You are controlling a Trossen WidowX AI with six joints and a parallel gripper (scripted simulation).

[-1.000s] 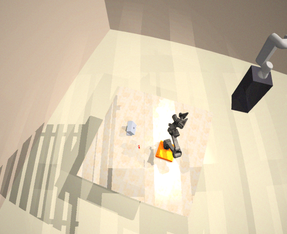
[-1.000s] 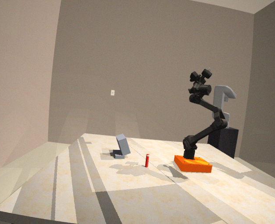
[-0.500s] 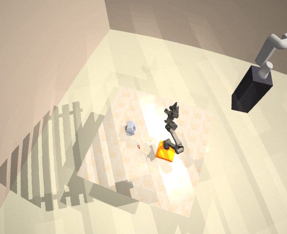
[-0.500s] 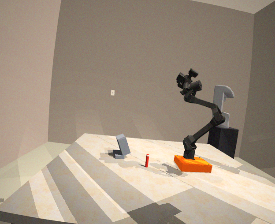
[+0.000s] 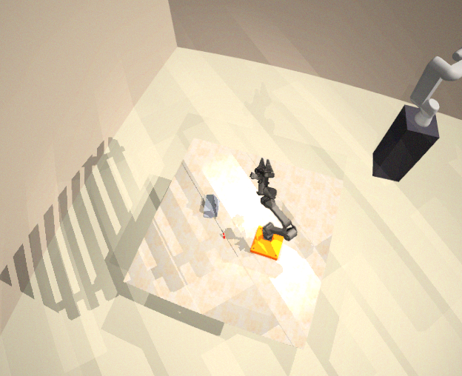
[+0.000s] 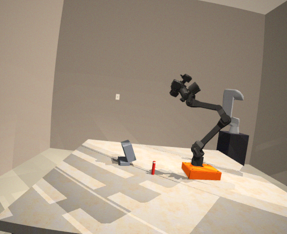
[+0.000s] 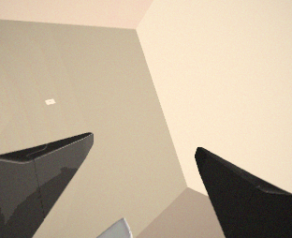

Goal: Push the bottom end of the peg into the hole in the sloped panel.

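Upright on the table below centre in the exterior frame: the red peg, between sloped panel at left and orange base at right, apart from both. Well above the tabletop, upper right: the gripper, wide, nothing between fingers.

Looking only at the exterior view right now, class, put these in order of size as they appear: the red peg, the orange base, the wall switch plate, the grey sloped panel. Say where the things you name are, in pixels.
1. Orange base [image 5: 258,249] [image 6: 203,175]
2. Grey sloped panel [image 5: 210,206] [image 6: 129,152]
3. Red peg [image 5: 223,235] [image 6: 153,167]
4. Wall switch plate [image 6: 117,96] [image 7: 50,101]
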